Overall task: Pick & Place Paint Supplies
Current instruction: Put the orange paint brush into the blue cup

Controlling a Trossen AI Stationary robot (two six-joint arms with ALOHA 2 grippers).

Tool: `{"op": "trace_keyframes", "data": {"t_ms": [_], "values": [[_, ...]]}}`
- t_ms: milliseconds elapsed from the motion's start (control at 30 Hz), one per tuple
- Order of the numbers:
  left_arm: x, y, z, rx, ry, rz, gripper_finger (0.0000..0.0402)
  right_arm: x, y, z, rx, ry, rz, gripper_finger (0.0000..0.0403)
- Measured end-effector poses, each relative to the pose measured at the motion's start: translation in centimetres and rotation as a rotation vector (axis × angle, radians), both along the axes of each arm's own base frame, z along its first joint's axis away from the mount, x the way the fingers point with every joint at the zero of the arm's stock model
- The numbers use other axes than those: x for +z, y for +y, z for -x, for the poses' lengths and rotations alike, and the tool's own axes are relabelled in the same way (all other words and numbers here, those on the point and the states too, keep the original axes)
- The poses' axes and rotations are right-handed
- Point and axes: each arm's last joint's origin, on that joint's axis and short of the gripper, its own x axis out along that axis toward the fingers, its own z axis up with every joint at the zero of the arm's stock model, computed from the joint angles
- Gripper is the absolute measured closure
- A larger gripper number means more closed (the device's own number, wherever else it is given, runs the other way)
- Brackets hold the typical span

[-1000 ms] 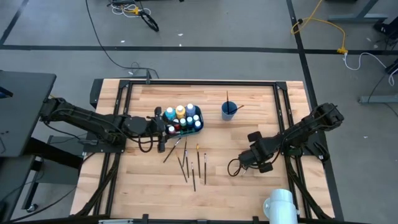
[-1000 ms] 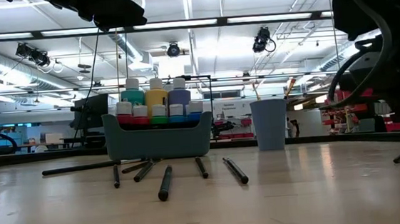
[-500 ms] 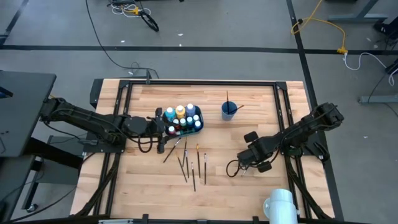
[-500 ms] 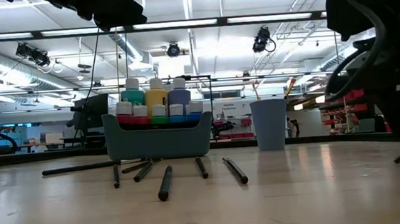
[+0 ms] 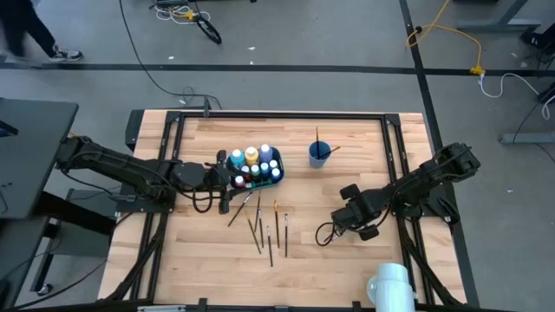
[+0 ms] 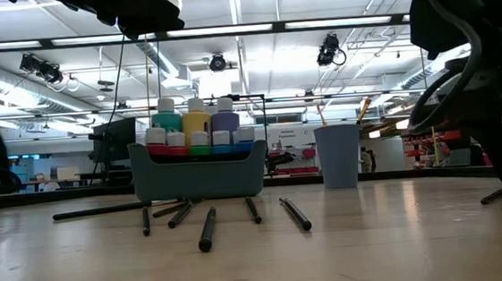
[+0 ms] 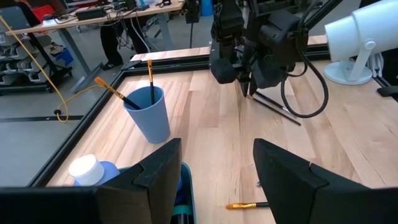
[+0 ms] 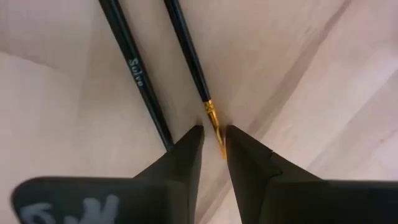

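Wooden table, teal bin, blue cup, loose paintbrushes

One camera hangs above me and looks straight down on the whole pale wooden counter. A second sits at counter height, looking level across the boards into the room; both see the teal plastic bin of small white-capped paint bottles. My left wrist camera faces across the counter toward my other arm and shares the light blue plastic cup with them. My right wrist camera points down, very near two thin dark-handled paintbrushes.
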Motion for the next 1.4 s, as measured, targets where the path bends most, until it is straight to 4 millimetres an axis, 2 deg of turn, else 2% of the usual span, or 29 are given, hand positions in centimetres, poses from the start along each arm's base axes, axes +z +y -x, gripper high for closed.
{"op": "trace_keyframes", "data": {"t_ms": [300,433,633,733,933,1067,1200,1400], "values": [[0.0,0.0,0.0,0.000,0.000,0.000,0.0191,-0.3,0.0,0.1,0.017,-0.017,-0.034,0.0393],[0.0,0.0,0.0,0.000,0.000,0.000,0.0191,0.2,0.1,-0.2,0.021,-0.019,-0.016,0.0396],[0.0,0.0,0.0,0.001,-0.002,0.000,0.0191,2.7,0.9,-3.0,0.025,-0.191,-0.013,0.0401],[0.1,0.0,0.0,0.005,-0.010,0.000,0.0191,4.9,1.4,-5.2,0.075,-0.356,0.057,0.0402],[0.1,0.0,0.0,0.007,-0.009,-0.001,0.0191,9.0,1.0,-7.3,0.232,-0.495,0.469,0.0402],[0.1,0.0,0.0,0.007,-0.009,-0.001,0.0191,10.7,0.0,-8.1,0.315,-0.464,0.820,0.0402],[0.1,0.0,0.0,0.005,-0.007,-0.008,0.0191,11.4,-1.5,-8.1,0.376,-0.288,1.148,0.0403],[0.1,0.0,0.0,0.000,-0.004,-0.026,0.0191,12.0,-4.4,-8.1,0.334,-0.031,1.412,0.0403]]}}
